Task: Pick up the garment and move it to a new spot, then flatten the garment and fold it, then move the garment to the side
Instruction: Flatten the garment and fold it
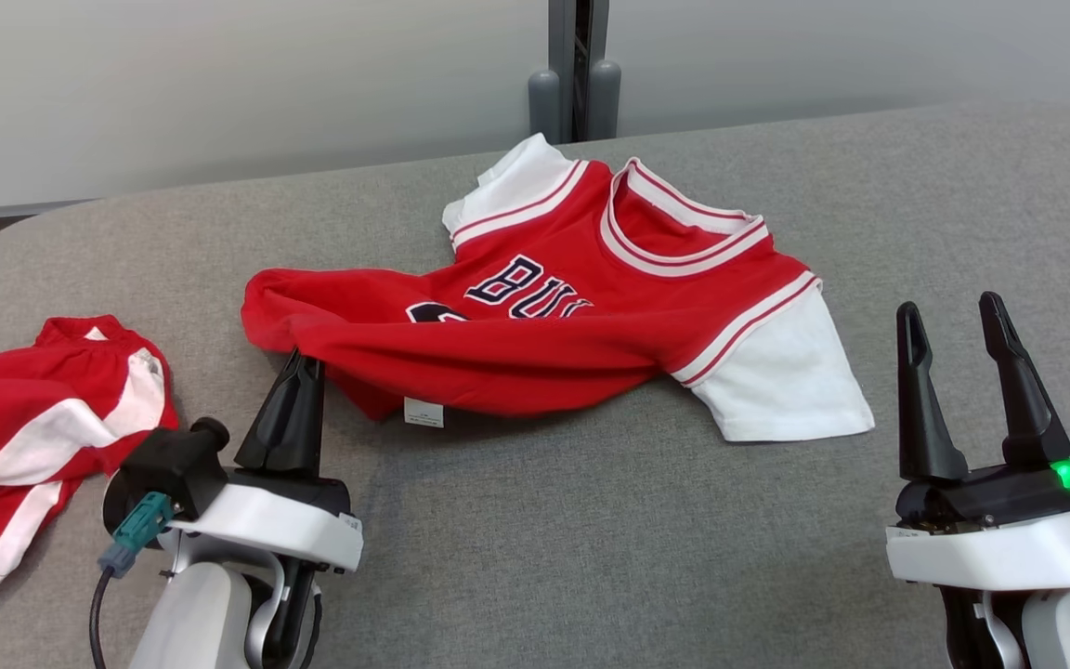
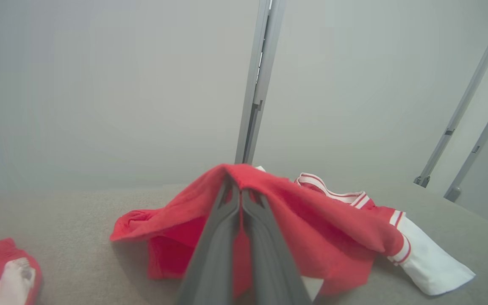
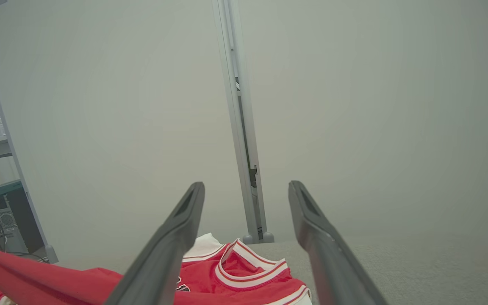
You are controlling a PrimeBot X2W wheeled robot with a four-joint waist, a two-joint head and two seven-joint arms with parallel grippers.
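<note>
The garment (image 1: 554, 316) is a red jersey with white sleeves and dark lettering, lying on the grey padded surface (image 1: 591, 520). Its lower hem is lifted and draped over my left gripper (image 1: 305, 360), which is shut on the red cloth. In the left wrist view the closed fingers (image 2: 240, 195) pinch a peak of the garment (image 2: 311, 224). My right gripper (image 1: 950, 311) stands open at the lower right, apart from the white sleeve, with nothing between its fingers. The right wrist view has the open gripper (image 3: 246, 186) above the garment's collar (image 3: 244, 271).
A second red and white piece of clothing (image 1: 24, 437) lies bunched at the left edge of the surface. A grey post (image 1: 577, 74) stands behind the far edge against a pale wall. Bare padding lies in front of the jersey.
</note>
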